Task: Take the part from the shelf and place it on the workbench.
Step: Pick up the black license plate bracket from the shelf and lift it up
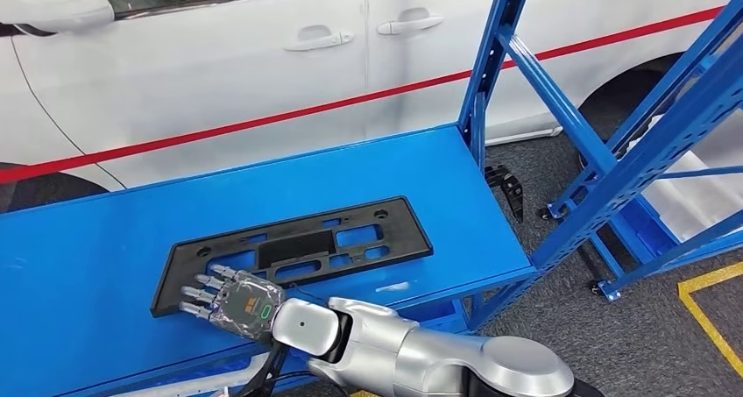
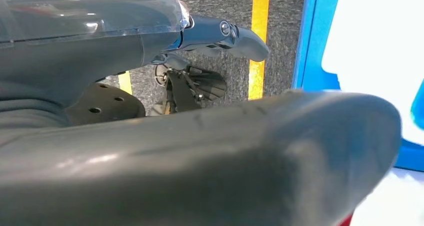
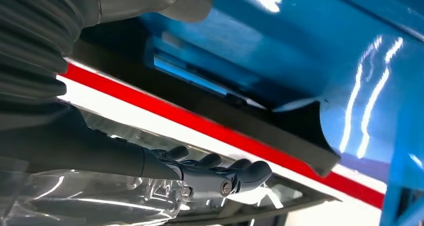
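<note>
A: Where does the part (image 1: 298,250) lie, and how much room is around it?

B: The flat black part lies on the blue tabletop (image 1: 88,257), slightly slanted, its near left corner close to the front edge. Bare blue surface spreads to its left and behind it, up to the far edge by the white car (image 1: 219,64). To its right the tabletop ends just beside the blue shelf frame (image 1: 605,152), whose upright rises at the far right corner.

A: And the right robot hand (image 1: 229,299)?

B: It is moving at the part's near left edge, fingers stretched out flat over the black frame, apart from one another. The right wrist view shows its fingers (image 3: 225,173) extended beside the part's dark edge (image 3: 280,131), not wrapped around it; I cannot tell whether the thumb presses underneath.

A: The left robot hand (image 2: 215,151)?

B: It hangs over grey floor with a yellow line (image 2: 259,41), one finger extended, nothing in it.

A: Anything in the way?

B: A small black object (image 1: 506,185) lies on the floor between tabletop and shelf frame.
</note>
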